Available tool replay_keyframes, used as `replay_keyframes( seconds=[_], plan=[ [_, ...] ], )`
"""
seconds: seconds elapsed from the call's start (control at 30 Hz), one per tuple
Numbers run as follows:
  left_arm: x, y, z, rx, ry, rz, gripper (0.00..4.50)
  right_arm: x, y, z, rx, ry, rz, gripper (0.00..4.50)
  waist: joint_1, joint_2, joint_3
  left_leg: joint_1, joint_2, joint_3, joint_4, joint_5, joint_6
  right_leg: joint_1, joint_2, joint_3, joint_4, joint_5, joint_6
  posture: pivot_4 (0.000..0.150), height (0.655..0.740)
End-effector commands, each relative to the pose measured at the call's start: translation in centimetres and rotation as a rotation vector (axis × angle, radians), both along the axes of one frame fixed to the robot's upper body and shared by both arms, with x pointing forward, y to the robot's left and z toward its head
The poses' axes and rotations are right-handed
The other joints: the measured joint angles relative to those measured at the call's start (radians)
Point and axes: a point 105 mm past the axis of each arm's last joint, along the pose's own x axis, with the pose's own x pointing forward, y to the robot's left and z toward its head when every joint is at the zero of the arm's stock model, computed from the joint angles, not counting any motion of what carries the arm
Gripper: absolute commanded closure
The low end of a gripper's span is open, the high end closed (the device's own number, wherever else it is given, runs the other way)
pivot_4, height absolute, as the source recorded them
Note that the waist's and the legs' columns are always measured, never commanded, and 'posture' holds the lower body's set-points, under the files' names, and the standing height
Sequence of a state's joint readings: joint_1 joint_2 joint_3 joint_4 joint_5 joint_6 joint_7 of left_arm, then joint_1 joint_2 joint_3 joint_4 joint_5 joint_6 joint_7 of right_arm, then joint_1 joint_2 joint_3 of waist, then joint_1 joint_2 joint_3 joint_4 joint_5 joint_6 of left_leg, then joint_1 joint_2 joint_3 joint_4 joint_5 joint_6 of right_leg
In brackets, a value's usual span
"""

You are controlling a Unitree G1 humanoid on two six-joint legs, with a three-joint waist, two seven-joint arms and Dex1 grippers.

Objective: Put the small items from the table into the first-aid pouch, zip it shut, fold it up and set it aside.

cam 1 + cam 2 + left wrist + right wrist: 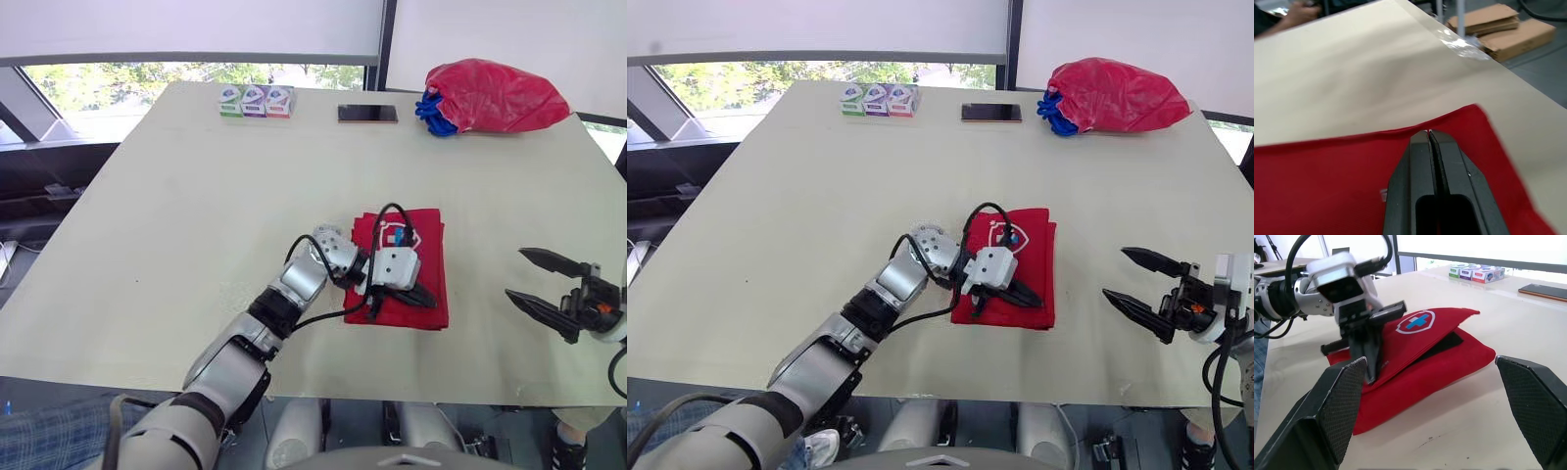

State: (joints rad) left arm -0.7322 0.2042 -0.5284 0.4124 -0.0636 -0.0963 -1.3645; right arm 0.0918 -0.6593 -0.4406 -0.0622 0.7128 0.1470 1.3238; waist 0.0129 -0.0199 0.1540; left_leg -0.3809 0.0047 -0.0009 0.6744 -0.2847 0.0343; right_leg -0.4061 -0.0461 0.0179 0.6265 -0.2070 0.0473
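Observation:
The red first-aid pouch (431, 257) lies folded in half on the table's near middle, its white-and-blue cross emblem (1415, 322) facing up on the top flap. My left gripper (426, 299) is shut, and its fingertips (1429, 134) rest together on the pouch's upper layer near its front right corner. No fabric shows between them. My right gripper (514, 274) hovers open to the right of the pouch, with nothing between its fingers (1342, 406).
At the table's far edge stand three small boxes (255, 100), a dark phone (367, 114) and a red bag with blue fabric (495, 96). Flattened cardboard (1498, 24) lies on the floor beyond the table. A person's hand (1300, 9) shows at one table side.

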Motion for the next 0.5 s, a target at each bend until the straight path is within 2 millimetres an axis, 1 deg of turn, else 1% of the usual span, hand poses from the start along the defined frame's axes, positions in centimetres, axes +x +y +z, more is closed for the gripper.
replay_keyframes(
  seconds=[0.03,0.17,0.23,0.3,0.37,0.43,0.5],
  plan=[
    [-0.8,1.0,-2.4,0.111,0.047,-0.023,4.4,-0.1,0.2,0.7,-0.007,-0.037,0.006,0.0,0.0,0.0,0.0,0.0,0.0,0.0,0.0,0.0,0.0,0.0,0.0,0.0,0.0,0.0,0.0,0.15,0.74],
    [-1.7,1.2,-3.3,0.181,0.082,-0.059,4.4,-0.2,0.2,0.6,-0.011,-0.036,0.007,0.0,-0.001,0.001,-0.001,0.0,0.0,0.0,0.0,0.0,0.0,0.0,0.0,0.0,0.0,0.0,0.0,0.15,0.74],
    [-2.0,1.1,-3.5,0.189,0.092,-0.066,4.4,-0.2,0.2,0.6,-0.013,-0.036,0.006,0.0,-0.001,0.002,-0.001,0.0,0.0,0.0,0.0,0.0,0.0,0.0,0.001,0.0,0.0,0.0,0.0,0.15,0.74],
    [-2.1,0.9,-3.2,0.167,0.086,-0.072,4.4,-0.2,0.1,0.6,-0.013,-0.036,0.004,0.0,-0.001,0.002,-0.001,0.0,0.0,0.0,0.0,0.0,0.0,0.0,0.001,0.0,0.0,0.0,0.0,0.15,0.74],
    [-2.2,0.3,-1.9,0.093,0.074,-0.089,4.4,-0.3,0.1,0.5,-0.02,-0.033,0.002,0.0,-0.001,0.002,-0.001,0.0,0.0,0.0,0.0,0.0,0.0,0.0,0.001,0.0,0.0,0.0,0.0,0.15,0.74],
    [-2.0,-0.1,0.0,0.014,0.099,-0.083,4.4,-0.5,-0.1,0.4,-0.025,-0.03,0.001,0.0,-0.001,0.002,-0.001,0.0,0.0,0.0,0.0,0.0,0.0,0.0,0.001,0.0,0.0,0.0,0.0,0.15,0.74],
    [-1.2,-0.2,3.2,-0.088,0.116,-0.07,4.4,-0.5,-0.3,0.4,-0.029,-0.028,-0.001,0.0,-0.001,0.002,-0.001,0.0,0.001,0.0,0.0,0.0,0.0,0.0,0.0,0.0,0.0,0.0,0.0,0.15,0.74]
  ],
)
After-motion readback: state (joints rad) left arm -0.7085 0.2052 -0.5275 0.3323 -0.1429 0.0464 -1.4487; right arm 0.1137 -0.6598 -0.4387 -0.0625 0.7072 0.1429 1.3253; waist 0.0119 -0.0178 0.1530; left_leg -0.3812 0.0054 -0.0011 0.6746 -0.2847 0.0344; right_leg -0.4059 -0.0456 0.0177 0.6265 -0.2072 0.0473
